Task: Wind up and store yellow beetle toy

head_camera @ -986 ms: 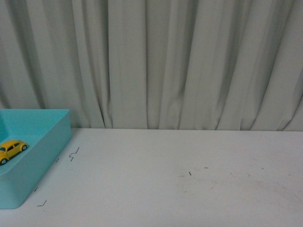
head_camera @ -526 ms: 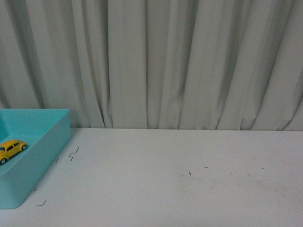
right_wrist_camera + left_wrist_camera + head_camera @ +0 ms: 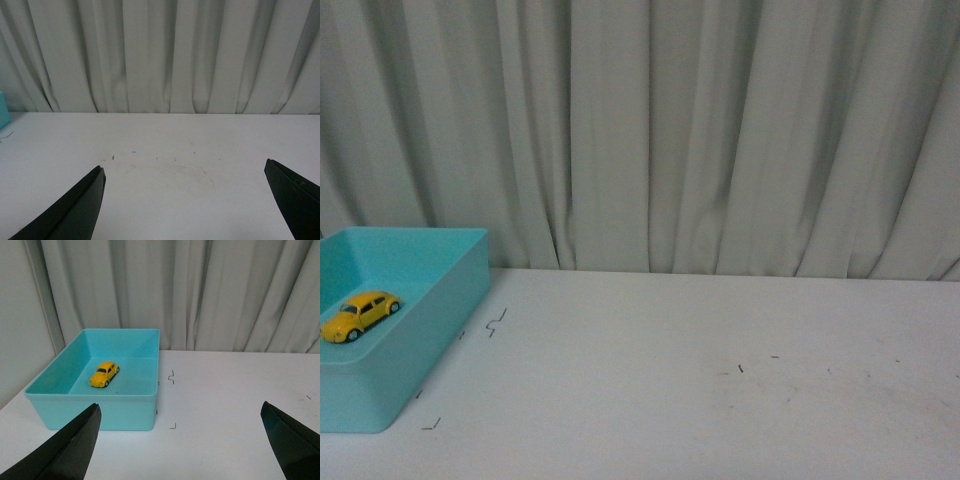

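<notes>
The yellow beetle toy (image 3: 360,315) (image 3: 104,374) sits upright on its wheels inside the turquoise bin (image 3: 450,290) (image 3: 100,412).

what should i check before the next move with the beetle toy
1. Yellow beetle toy located: ok, on its wheels inside the teal bin.
2. Toy free of both tools: ok, nothing touches it.
3. Left tool open: ok, fingers wide apart, empty.
4. Right tool open: ok, empty over the bare white table.
5. Toy wound up: cannot tell.
6. Path into the bin: ok, open top, nothing above the toy.
</notes>
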`<state>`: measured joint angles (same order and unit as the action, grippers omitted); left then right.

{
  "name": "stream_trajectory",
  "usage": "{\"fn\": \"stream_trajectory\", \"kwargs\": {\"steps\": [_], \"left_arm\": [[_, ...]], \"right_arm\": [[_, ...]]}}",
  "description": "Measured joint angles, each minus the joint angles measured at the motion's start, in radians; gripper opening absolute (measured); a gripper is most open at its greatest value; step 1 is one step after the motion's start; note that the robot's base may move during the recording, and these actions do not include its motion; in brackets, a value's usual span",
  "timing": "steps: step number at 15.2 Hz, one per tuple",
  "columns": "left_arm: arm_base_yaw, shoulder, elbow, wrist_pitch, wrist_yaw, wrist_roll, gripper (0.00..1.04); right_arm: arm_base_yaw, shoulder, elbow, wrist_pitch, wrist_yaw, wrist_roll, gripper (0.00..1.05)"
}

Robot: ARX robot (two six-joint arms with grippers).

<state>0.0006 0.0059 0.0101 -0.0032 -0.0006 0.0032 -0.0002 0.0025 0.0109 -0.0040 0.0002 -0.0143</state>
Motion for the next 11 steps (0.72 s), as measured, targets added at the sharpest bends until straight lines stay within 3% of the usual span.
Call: {"fn": "stream_trajectory", "kwargs": {"steps": [11], "left_arm": [[0.0, 0.0, 0.0, 0.0, 0.0, 0.0, 0.98]], "right_arm": [[0.0, 0.001, 0.0, 0.0, -0.002, 0.0, 0.98]]}}
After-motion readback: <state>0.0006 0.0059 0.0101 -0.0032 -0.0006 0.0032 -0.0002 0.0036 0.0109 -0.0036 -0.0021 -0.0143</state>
